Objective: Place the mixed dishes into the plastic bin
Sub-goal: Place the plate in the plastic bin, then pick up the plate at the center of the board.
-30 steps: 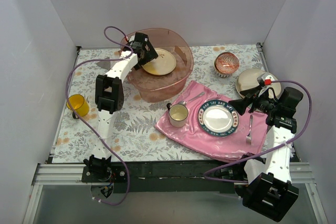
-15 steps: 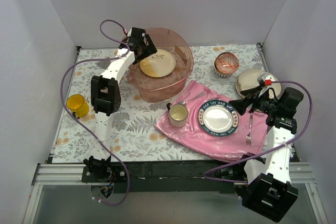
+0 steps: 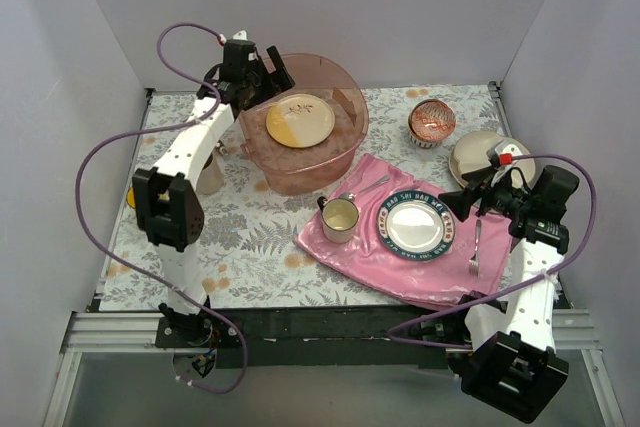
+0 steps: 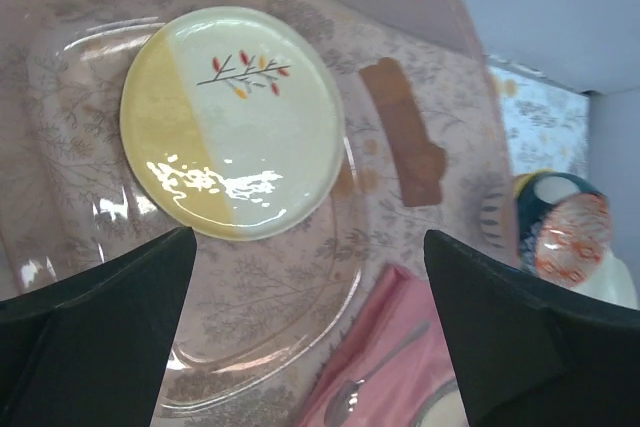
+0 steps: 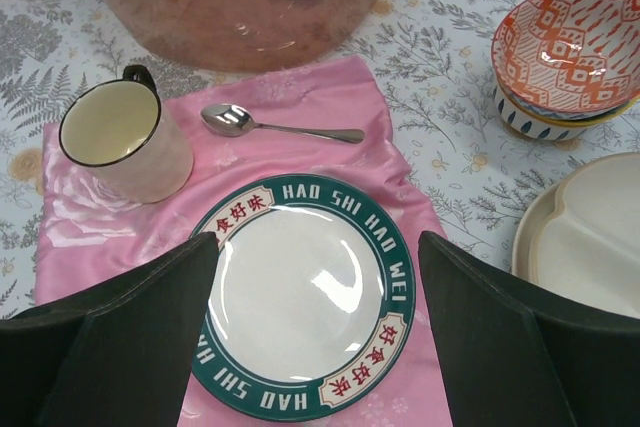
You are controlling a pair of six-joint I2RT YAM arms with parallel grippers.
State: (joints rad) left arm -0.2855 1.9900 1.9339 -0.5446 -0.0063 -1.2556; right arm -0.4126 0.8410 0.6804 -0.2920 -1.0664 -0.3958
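The translucent pinkish-brown plastic bin [image 3: 305, 172] stood at the rear of the bench [image 3: 250, 247], a round cream-and-yellow plate [image 3: 300, 119] lying flat in it. Before it, to the right, a pink satin cloth [image 3: 360, 257] carried a cream handled cup [image 3: 340, 217], a metal spoon [image 3: 365, 189] behind that, a dark-rimmed lettered plate [image 3: 417, 226] and (rightmost) a metal fork [image 3: 476, 245]. Right of the bin sat a red-patterned bowl [image 3: 432, 121], a cream divided plate [image 3: 475, 152] just beyond.
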